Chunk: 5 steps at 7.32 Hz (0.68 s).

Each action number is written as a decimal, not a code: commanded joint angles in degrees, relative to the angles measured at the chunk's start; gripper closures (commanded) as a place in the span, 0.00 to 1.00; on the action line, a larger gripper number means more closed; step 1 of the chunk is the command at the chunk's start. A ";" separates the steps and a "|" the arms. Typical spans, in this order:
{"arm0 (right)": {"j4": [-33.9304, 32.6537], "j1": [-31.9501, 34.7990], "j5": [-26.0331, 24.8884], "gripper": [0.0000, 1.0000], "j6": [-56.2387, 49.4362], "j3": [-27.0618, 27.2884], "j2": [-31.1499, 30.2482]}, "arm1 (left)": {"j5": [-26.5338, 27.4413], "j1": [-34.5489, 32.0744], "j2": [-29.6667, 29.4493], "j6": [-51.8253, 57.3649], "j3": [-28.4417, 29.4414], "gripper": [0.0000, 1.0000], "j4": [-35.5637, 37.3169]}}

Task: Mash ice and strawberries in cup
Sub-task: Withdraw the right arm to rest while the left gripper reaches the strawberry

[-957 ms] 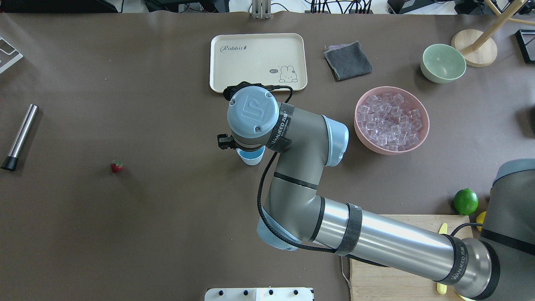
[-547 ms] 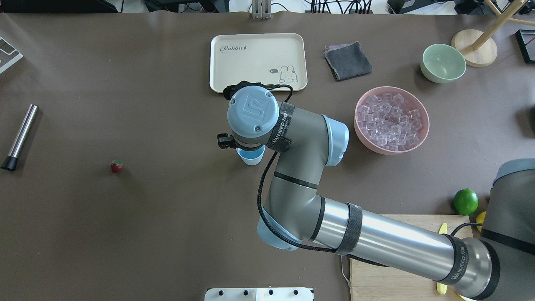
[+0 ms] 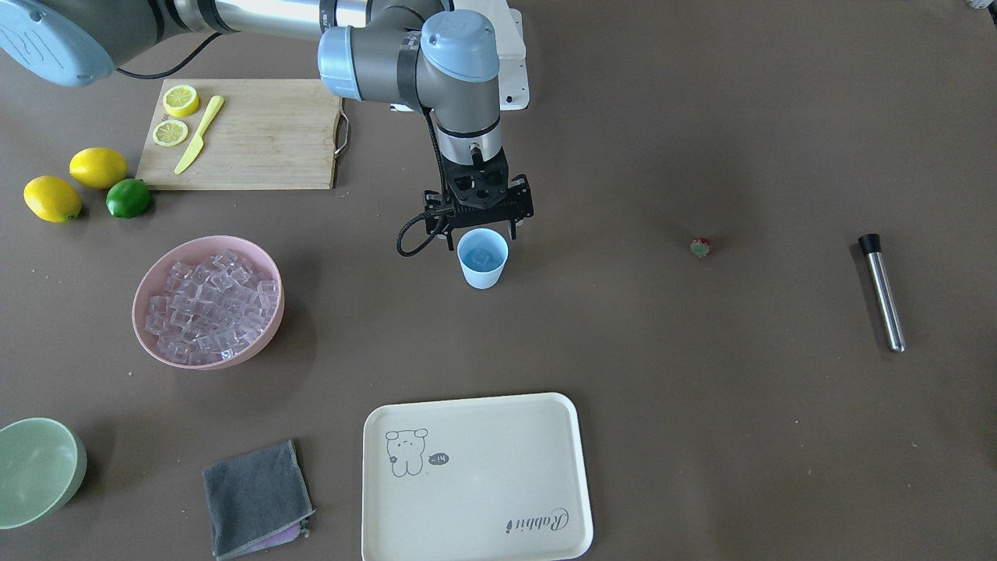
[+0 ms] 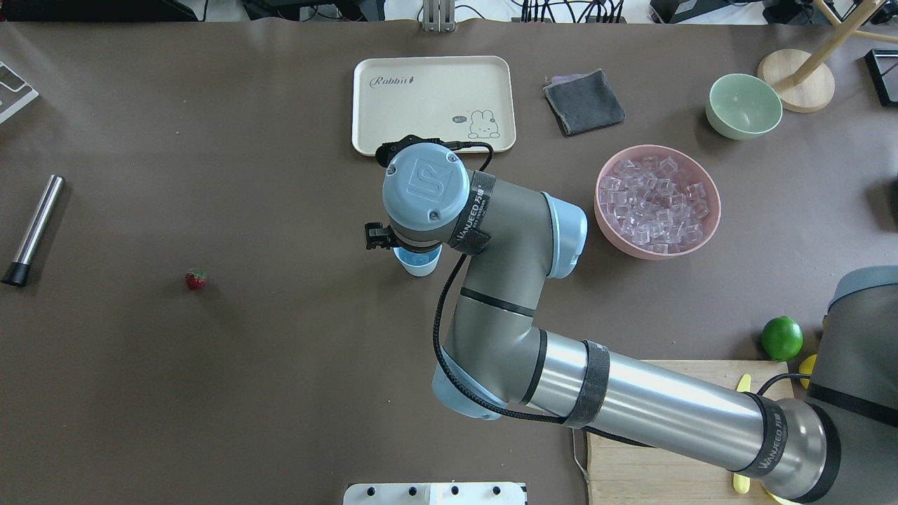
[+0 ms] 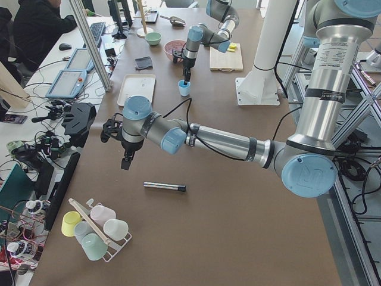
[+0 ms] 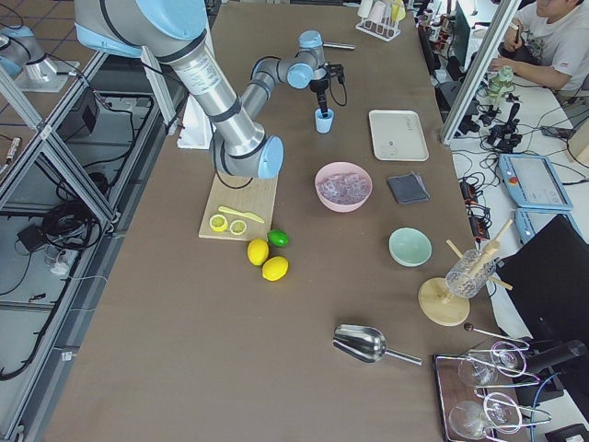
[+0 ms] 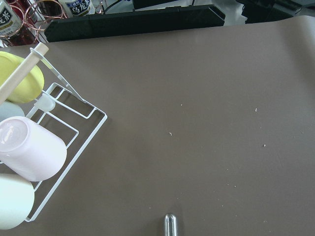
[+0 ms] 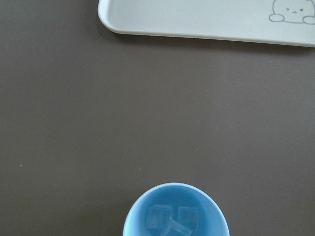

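Right pincer: jaws spread wide, empty, hovering just over the cup. Cup contains three ice cubes; light thin plastic, likely tips easily: grip mid-wall. Strawberry, well apart on the surface, looks small and soft; pinch gently. Farther off, pink bowl holds many ice cubes. Left pincer: wide open, empty.

"Rabbit" on tray; "WANJEED" on R-arm strap
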 commanded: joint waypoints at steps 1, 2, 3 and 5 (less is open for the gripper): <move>-1.99 3.63 2.81 0.01 -0.42 4.11 0.25 | 0.00 0.00 -0.23 -0.65 -0.41 0.03 0.09; -7.67 8.02 8.84 0.01 -0.77 9.72 -0.53 | 0.00 2.96 -0.76 -7.62 -2.59 0.03 -0.26; -9.20 11.28 10.64 0.02 -1.73 16.21 -6.46 | 0.70 8.82 -0.59 -11.25 -5.83 0.03 -0.52; -9.57 24.68 20.69 0.02 -19.32 20.68 -16.41 | 0.97 15.71 -0.24 -18.38 -11.03 0.03 -0.61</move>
